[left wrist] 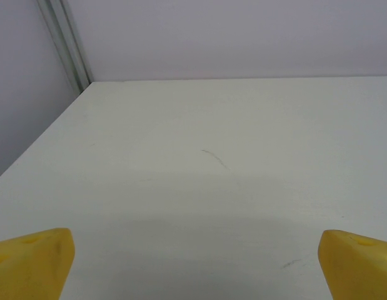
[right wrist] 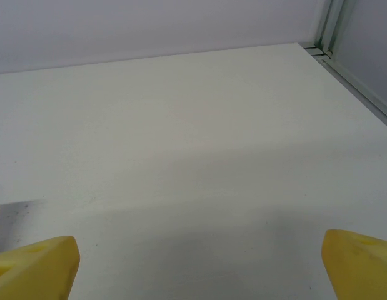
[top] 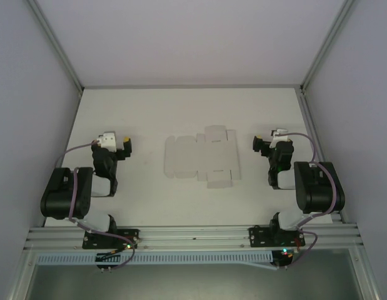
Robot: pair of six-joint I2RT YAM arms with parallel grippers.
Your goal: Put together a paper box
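The paper box [top: 202, 157] is a flat off-white die-cut sheet with flaps, lying unfolded in the middle of the white table [top: 180, 112]. My left gripper [top: 127, 146] rests to the left of the sheet and apart from it. It is open, and bare tabletop lies between its yellow fingertips [left wrist: 32, 262]. To the right of the sheet my right gripper [top: 259, 145] also stands open and apart, nothing between its yellow fingertips [right wrist: 37, 265]. A grey flap corner [right wrist: 18, 215] of the sheet shows at the left edge of the right wrist view.
Pale walls with aluminium posts [top: 59, 53] close in the table at the back and on both sides. An aluminium rail [top: 193, 236] carrying both arm bases runs along the near edge.
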